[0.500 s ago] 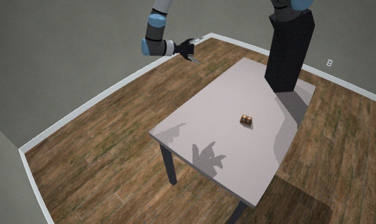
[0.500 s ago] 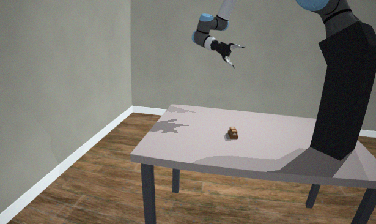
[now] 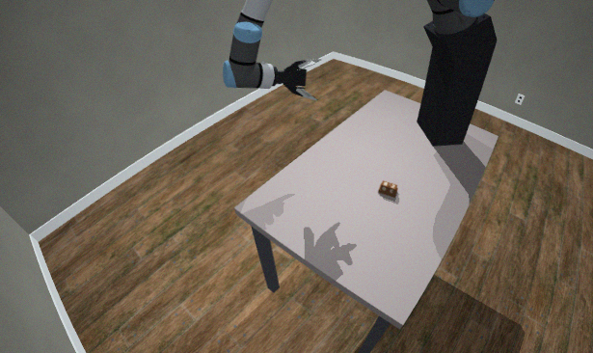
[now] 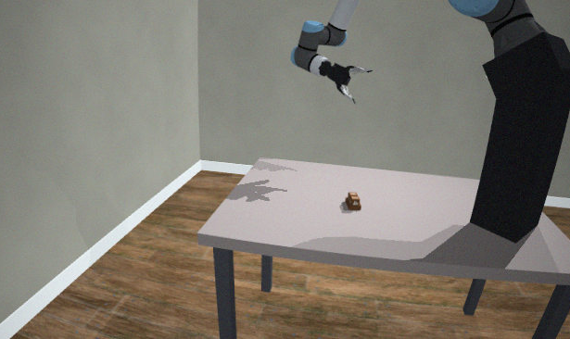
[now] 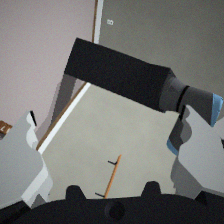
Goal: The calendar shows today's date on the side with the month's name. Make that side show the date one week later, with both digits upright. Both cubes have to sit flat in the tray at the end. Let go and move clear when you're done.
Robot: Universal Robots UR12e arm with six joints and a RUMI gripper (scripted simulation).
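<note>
A small brown wooden calendar (image 3: pixel 388 188) (image 4: pixel 353 201) stands on the table, with its cubes side by side on top. Light marks show on its faces, but they are too small to read as digits or a month's name. A corner of it shows at the left edge of the wrist view (image 5: pixel 4 128), partly cut off. My gripper (image 3: pixel 316 79) (image 4: pixel 363 87) (image 5: pixel 108 108) is wide open and empty, high above and well away from the calendar, past the table's edge in the top view.
The grey-white table (image 3: pixel 349 159) (image 4: pixel 400 199) carries the calendar. The black pedestal (image 3: pixel 450 87) (image 4: pixel 525 148) (image 5: pixel 117 75) of the arm stands at one end of the table. Grey walls surround the wooden floor.
</note>
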